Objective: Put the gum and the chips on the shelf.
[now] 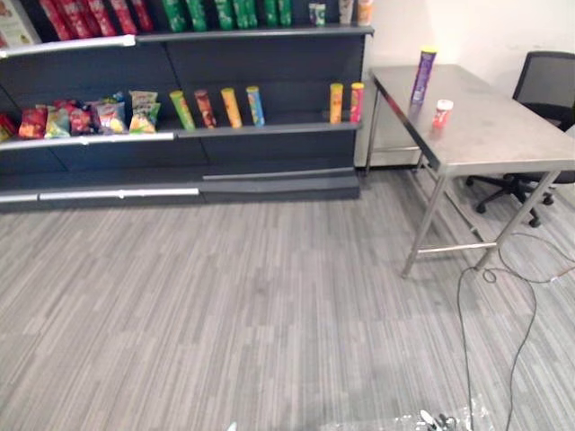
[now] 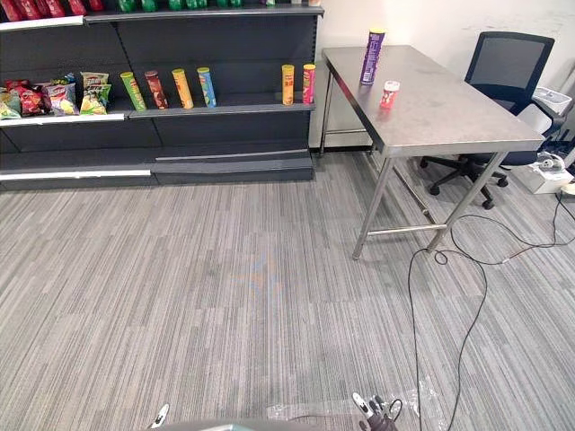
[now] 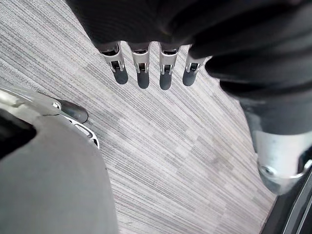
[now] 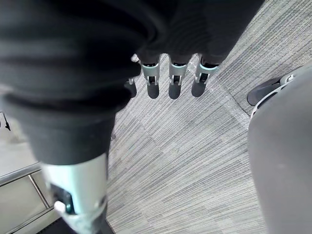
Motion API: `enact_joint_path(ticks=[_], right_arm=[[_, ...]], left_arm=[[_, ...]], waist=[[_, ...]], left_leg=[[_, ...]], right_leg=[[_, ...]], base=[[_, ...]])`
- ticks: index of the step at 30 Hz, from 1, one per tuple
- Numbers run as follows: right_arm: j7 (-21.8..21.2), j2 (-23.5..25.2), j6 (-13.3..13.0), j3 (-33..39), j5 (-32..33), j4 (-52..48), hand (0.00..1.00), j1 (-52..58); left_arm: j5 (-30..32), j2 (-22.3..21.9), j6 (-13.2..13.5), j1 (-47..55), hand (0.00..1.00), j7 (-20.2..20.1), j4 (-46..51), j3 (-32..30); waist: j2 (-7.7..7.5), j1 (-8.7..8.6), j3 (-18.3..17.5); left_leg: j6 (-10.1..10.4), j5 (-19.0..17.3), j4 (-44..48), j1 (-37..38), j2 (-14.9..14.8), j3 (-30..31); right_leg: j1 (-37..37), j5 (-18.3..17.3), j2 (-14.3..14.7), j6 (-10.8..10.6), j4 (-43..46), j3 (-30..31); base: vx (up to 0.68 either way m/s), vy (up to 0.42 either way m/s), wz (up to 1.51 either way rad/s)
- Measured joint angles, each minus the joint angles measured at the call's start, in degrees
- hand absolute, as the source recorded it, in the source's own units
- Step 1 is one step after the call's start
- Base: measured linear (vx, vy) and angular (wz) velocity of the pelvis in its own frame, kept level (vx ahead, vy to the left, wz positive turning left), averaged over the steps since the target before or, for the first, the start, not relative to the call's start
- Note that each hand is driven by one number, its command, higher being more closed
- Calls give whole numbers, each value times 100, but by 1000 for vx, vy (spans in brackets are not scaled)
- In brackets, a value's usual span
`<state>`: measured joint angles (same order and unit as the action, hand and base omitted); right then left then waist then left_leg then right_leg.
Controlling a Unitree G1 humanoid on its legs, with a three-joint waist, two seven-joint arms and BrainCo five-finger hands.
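My left hand (image 3: 146, 29) and right hand (image 4: 170, 34) hang empty, fingers loosely straight, well apart from chips (image 1: 423, 75) and gum (image 1: 442, 114) standing on the far right table (image 1: 503, 135).

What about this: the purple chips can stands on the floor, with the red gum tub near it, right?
No. The chips can stands on the table instead, as the right eye view shows. The red gum tub is near it.
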<state>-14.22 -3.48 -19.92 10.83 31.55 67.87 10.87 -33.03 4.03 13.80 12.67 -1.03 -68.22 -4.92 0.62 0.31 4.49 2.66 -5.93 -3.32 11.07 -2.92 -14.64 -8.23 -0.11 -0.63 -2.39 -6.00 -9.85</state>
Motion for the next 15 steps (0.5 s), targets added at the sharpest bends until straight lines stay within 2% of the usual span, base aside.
enact_joint_path(ticks=[5, 12, 15], right_arm=[[121, 15, 3, 0, -29, 0, 0, -6], [603, 39, -28, -3, -281, 3, 0, -57], [844, 37, -123, -11, -597, -1, 0, -59]], left_arm=[[0, 11, 8, -1, 0, -59, -6, -4], [-53, 32, 65, -4, 0, -152, -6, -4], [-63, 32, 64, -4, 0, -151, -5, -4]], waist=[[-34, 0, 22], [-78, 4, 67], [-83, 4, 70]], left_leg=[[-7, 4, -48, 11, 13, 76], [-14, 9, -46, 12, 31, 111], [-23, 16, -44, 13, 35, 126]], right_leg=[[-6, 0, -4, 0, -1, -70], [-23, -3, -23, -4, -1, -104], [-32, -5, -29, -5, -1, -124]], base=[[3, -18, 5], [-21, -13, 1], [-50, -31, 4]])
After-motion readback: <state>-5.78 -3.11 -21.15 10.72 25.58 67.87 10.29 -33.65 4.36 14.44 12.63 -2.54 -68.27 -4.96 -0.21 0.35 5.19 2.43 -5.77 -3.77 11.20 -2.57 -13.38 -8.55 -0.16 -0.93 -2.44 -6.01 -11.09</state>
